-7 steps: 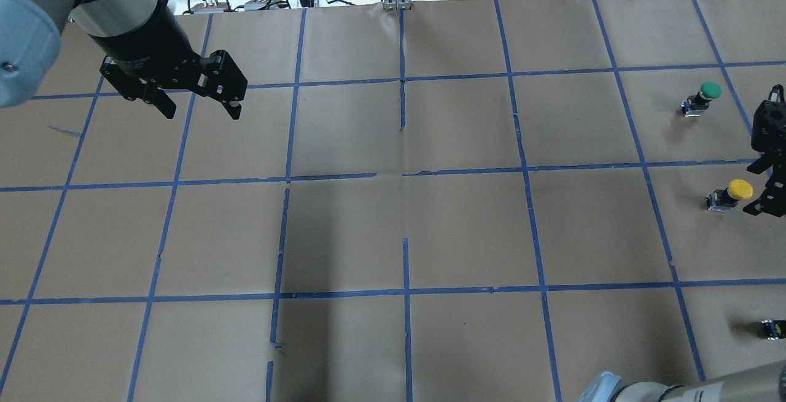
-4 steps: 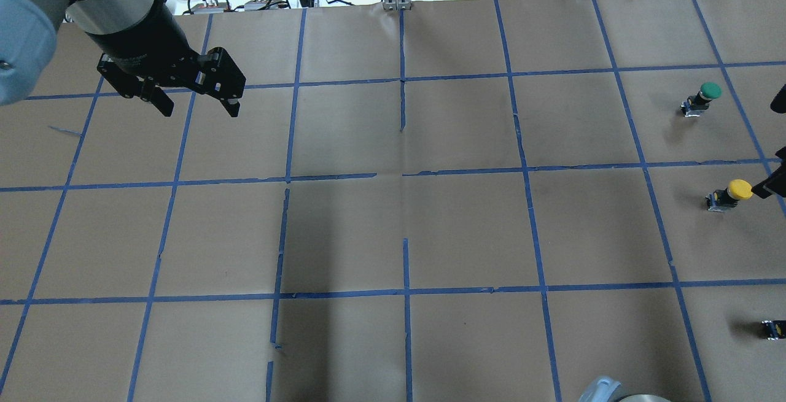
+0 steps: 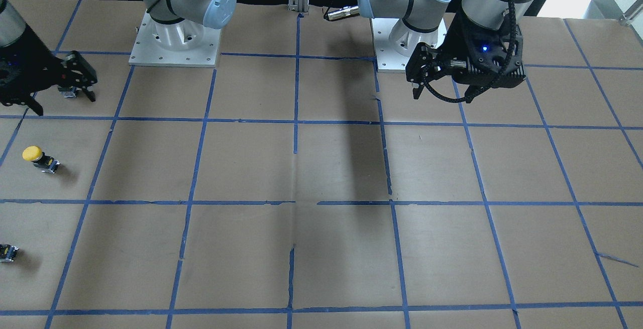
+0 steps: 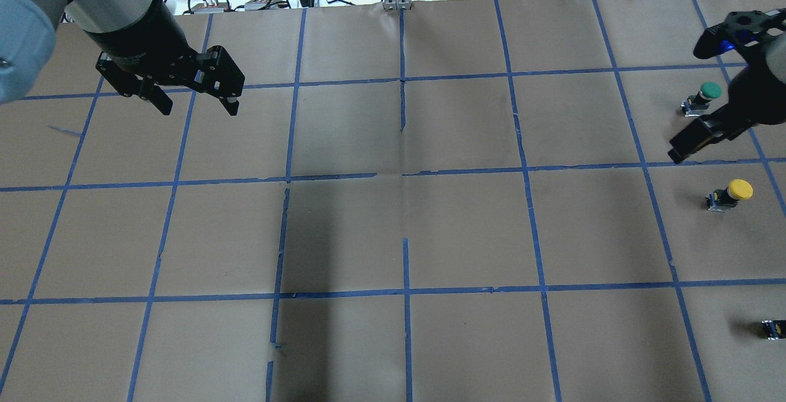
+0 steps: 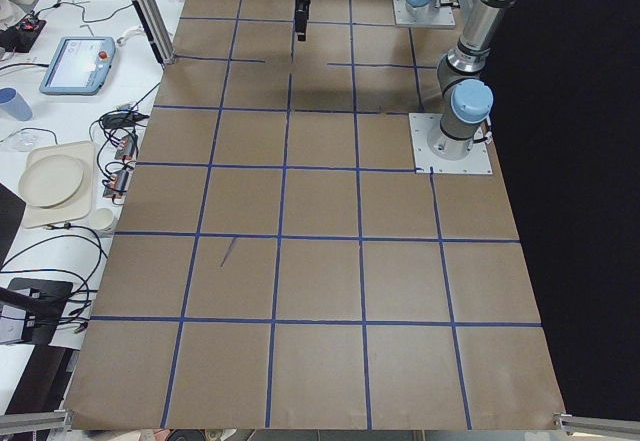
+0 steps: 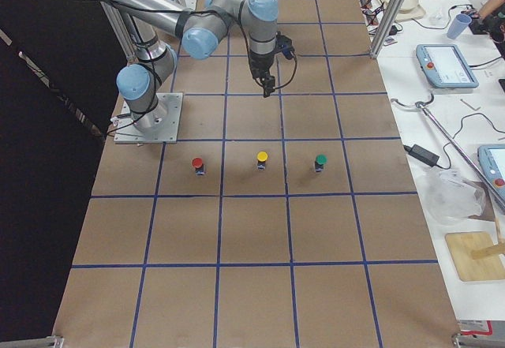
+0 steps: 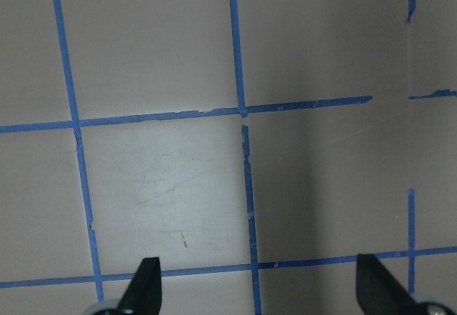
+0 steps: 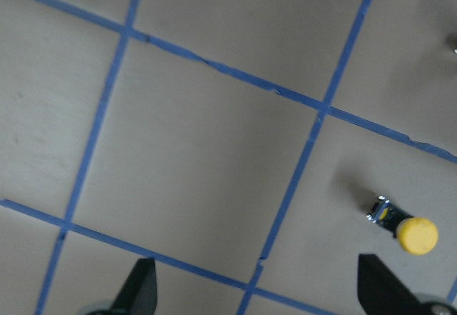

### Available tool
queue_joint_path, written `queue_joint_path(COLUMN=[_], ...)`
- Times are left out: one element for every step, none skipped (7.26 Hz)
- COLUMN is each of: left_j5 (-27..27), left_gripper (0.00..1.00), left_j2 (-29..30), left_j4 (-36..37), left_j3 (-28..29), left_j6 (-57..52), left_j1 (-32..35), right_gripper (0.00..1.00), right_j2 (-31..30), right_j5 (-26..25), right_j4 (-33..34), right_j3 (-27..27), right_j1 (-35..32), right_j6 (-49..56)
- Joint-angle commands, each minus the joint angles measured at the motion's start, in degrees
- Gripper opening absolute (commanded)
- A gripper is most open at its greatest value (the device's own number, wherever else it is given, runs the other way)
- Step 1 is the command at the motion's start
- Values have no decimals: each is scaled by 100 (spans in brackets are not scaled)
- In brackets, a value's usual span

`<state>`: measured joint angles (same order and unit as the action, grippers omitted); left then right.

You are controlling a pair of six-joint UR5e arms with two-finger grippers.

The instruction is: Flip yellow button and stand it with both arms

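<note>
Overhead view shows the yellow button (image 4: 731, 193) upright on the desk's (image 4: 393, 230) right side, with the right claw (image 4: 706, 132) released above it; left claw (image 4: 193, 92) is released too. A tilted grasp could topple it.

**A:** From where I stand the right gripper (image 4: 700, 138) is half out of the overhead shot, arm cut by the edge.

**B:** Same across the table, its far finger slips off frame. That tiny black part (image 3: 7, 252) at the border is too small to make out.

**A:** Both wrist cams only catch fingertip ends (image 8: 139, 286).
</note>
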<state>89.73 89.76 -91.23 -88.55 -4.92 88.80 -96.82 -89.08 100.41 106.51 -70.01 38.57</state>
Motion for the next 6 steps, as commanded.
queue_joint_path(left_j5=[9, 0, 18, 96, 114, 114], left_gripper=[95, 95, 95, 95, 96, 97], left_j2=[24, 24, 24, 42, 42, 50], left_j4=[0, 0, 0, 9, 9, 9], left_j3=[109, 110, 127, 162, 163, 171], left_j6=[0, -9, -26, -61, -62, -62], left_j1=[-3, -3, -3, 5, 5, 14], right_gripper=[100, 100, 100, 100, 100, 100], right_j2=[-57, -117, -101, -135, -136, -127], right_j5=[-65, -74, -57, -83, -5, -65], right_j4=[-442, -774, -890, -952, -1231, -1330], right_j3=[-418, -560, -691, -745, -780, -963], right_j1=[-1238, -1547, -1759, -1927, -1937, -1937], right_j6=[-2336, -3059, -3771, -4170, -4183, -4183])
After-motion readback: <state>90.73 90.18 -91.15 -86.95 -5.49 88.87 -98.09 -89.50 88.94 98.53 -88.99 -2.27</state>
